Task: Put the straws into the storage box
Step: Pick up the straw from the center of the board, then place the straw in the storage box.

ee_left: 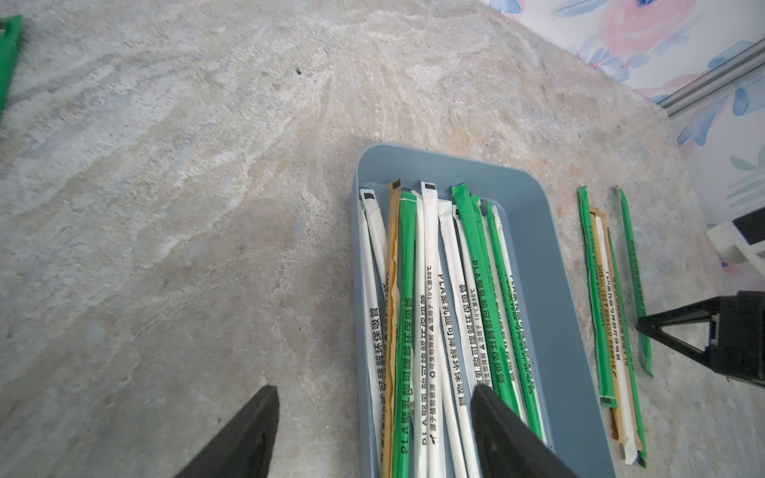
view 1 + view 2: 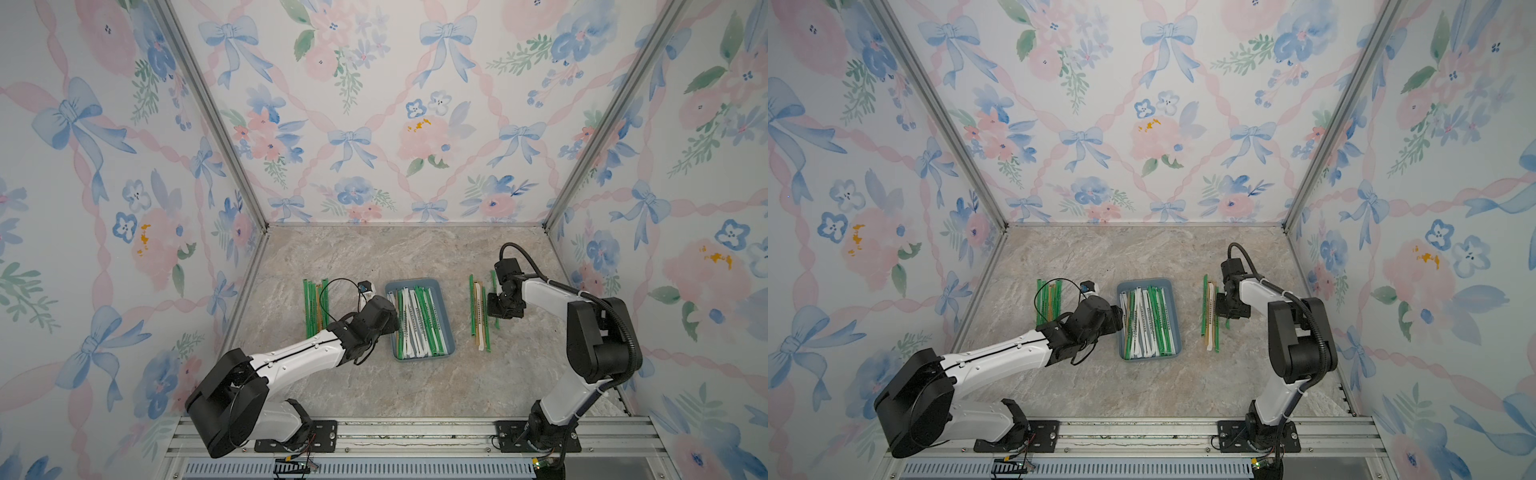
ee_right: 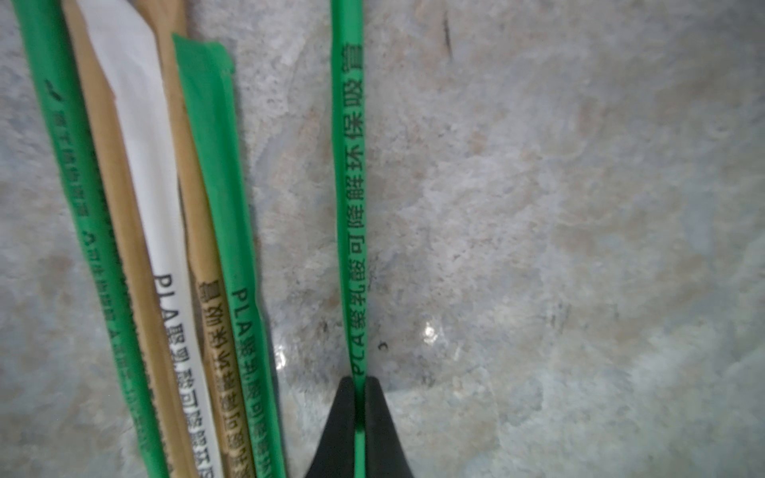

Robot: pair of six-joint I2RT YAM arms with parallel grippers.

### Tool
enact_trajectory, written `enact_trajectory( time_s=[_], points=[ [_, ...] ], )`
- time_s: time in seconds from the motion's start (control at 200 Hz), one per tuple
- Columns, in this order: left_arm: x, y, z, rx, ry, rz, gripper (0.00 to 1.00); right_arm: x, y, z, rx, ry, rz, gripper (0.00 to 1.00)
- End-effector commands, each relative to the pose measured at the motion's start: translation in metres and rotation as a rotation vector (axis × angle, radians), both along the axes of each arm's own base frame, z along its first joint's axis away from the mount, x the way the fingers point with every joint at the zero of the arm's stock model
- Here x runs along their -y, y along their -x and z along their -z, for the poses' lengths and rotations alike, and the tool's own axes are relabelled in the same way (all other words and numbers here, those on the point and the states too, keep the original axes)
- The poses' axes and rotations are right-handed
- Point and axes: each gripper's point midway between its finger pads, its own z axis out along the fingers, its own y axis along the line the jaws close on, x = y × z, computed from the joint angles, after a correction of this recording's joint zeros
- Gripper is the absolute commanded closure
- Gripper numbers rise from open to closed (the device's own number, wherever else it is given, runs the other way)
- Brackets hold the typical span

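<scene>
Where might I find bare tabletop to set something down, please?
Free: the table behind the storage box, and the front strip toward the arm bases. Crowded: the filled box, straws flanking it, left end effector at its edge, right end effector gripping a green straw.

Blue-grey storage box [image 2: 415, 284] w/ perhaps dozen straws [image 2: 419, 322]; more flat beside.

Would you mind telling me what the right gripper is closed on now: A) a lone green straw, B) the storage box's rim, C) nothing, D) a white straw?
A: the right wrist view shows the right gripper pinching the green straw that lies apart from the other straws.
</scene>
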Motion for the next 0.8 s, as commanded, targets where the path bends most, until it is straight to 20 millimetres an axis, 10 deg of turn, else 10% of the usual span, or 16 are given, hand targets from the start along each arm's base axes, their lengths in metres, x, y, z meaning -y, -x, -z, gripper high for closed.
enact_trajectory(
  time_s=[0.0, 0.405, 0.57, 0.795],
  points=[
    [-0.020, 0.003, 0.006, 0.017, -0.062, -0.018, 0.24, -0.010, 0.006, -0.031, 0.067, -0.029, 0.013, 0.93],
    [-0.072, -0.005, 0.000, 0.049, -0.082, -0.107, 0.23, -0.151, 0.030, -0.097, 0.269, -0.369, -0.222, 0.92],
    [-0.089, -0.008, 0.011, 0.016, -0.087, -0.139, 0.22, -0.194, 0.055, -0.073, 0.169, -0.401, -0.313, 0.92],
    [-0.104, -0.012, 0.023, -0.023, -0.106, -0.172, 0.22, -0.197, 0.066, -0.043, 0.096, -0.315, -0.323, 0.92]
  ],
)
